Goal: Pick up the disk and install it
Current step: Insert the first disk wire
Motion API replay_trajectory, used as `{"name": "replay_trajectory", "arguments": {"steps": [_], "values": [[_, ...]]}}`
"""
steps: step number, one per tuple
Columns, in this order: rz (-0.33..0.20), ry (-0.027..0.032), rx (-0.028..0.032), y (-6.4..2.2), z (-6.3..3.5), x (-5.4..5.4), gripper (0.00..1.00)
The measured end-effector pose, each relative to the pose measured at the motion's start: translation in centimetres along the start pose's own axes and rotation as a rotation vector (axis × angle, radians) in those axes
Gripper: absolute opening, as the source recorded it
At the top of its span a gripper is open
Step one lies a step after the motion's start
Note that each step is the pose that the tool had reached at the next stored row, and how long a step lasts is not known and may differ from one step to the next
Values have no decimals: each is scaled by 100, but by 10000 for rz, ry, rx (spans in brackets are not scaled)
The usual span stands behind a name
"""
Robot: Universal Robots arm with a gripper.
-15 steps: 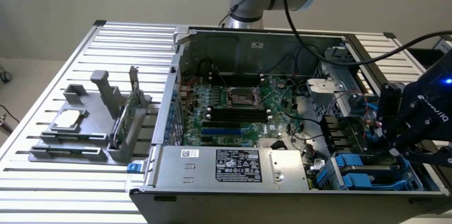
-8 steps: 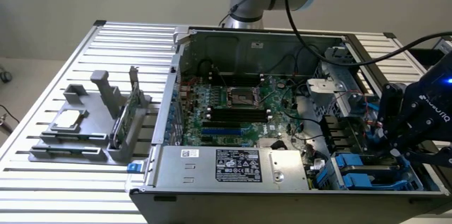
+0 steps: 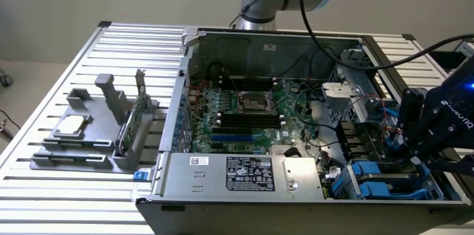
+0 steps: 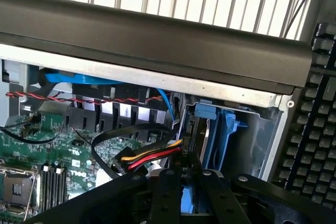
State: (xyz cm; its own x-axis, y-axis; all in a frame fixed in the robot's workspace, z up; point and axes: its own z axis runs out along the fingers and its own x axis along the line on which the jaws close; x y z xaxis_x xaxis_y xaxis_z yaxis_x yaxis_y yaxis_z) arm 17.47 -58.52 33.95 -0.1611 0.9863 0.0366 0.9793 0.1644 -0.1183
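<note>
Gripping disk (image 4: pixel 190 199), claw (image 4: pixel 189 192) inside bay

Ribbed bare-metal table (image 3: pixel 66 190); blue plastic disk (image 4: pixel 220 135) rails.

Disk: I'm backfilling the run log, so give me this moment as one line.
end effector: shut on disk | disk: at blue drive bay in computer case | install: unfinished

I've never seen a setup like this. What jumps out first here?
An open computer case lies on a slatted metal table, its green motherboard bare. At the exterior view's right, a black gripper reaches down into the drive bay with its blue plastic rails. At the exterior view's left, a grey holder stands beside the case.
</note>
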Motion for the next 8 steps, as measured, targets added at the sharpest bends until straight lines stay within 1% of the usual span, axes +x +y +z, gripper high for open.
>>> {"name": "replay_trajectory", "arguments": {"steps": [8], "values": [[-1, -8, -53, 11, 3, -2, 18]]}}
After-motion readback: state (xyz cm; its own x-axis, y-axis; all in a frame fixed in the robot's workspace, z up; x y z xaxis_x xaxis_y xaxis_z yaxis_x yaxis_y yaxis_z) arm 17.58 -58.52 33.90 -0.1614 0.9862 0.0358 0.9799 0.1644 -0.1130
